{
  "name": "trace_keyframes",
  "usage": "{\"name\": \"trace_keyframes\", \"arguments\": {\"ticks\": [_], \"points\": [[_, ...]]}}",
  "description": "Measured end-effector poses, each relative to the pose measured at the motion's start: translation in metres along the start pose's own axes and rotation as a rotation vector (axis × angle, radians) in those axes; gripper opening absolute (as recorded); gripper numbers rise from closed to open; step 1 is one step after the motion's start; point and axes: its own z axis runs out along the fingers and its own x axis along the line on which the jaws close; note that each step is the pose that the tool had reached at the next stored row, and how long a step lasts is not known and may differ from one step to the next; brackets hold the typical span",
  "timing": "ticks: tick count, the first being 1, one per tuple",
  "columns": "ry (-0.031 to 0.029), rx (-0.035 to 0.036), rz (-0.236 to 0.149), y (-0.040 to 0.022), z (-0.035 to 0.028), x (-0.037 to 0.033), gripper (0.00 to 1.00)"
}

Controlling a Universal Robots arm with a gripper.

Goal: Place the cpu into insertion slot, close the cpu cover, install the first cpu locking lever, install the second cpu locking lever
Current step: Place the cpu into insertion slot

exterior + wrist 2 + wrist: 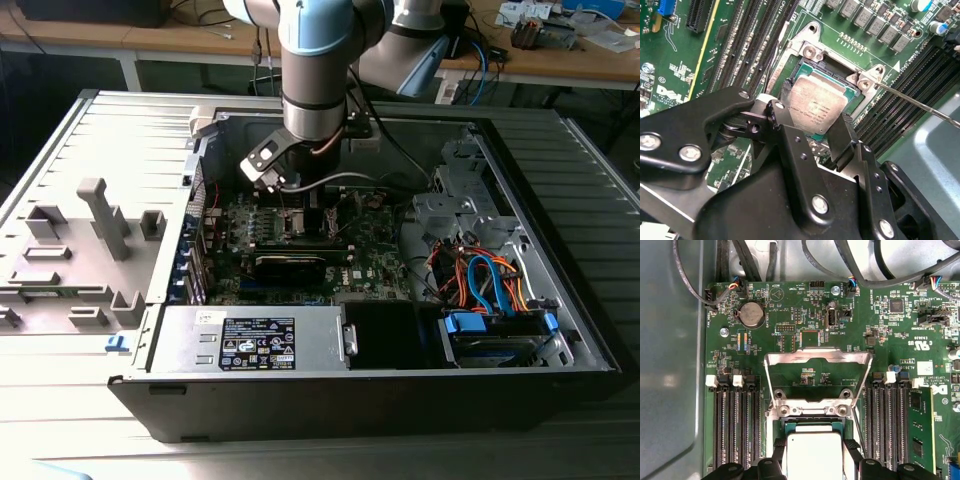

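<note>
I judged this step one: my hand [815, 114] gripped the cpu [815, 100] by its edges at the insertion slot [805, 65], with the cpu cover [815, 357] hinged up at the slot's edge. Seating it called for level, square alignment.

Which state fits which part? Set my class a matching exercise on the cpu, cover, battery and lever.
Parts:
1 cpu
2 cover
3 battery
4 lever

States:
A swung open
B round, silver, on the board
C thin rod jutting out from the socket
D held by the gripper

Pairs: 1-D, 2-A, 3-B, 4-C
</note>
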Motion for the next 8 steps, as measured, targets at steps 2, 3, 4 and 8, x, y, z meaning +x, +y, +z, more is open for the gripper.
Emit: {"name": "trace_keyframes", "arguments": {"ticks": [2, 3, 4, 8], "points": [[-0.0002, 0.0001, 0.0, 0.0, 0.0005, 0.0, 0.53], [-0.0003, 0.0002, 0.0, 0.0001, 0.0007, 0.0, 0.53], [-0.0003, 0.0002, 0.0, 0.0001, 0.0007, 0.0, 0.53], [-0.0001, 0.0002, 0.0, 0.0016, 0.0013, 0.0, 0.53]]}}
